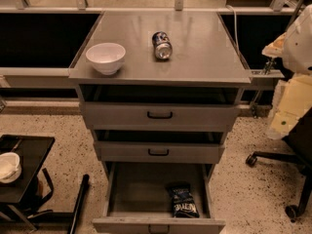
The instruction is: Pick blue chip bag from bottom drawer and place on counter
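Observation:
The blue chip bag is a dark navy bag with white lettering. It lies flat in the front right part of the bottom drawer, which is pulled far out. The counter is the flat grey top of the cabinet. My arm comes in at the right edge, and the pale gripper hangs to the right of the cabinet above the height of the counter. It is well away from the bag and above it, and nothing shows in it.
A white bowl stands at the counter's front left and a soda can lies on its side near the middle. The two upper drawers are slightly open. A black side table holding a white bowl is at the left, and an office chair base at the right.

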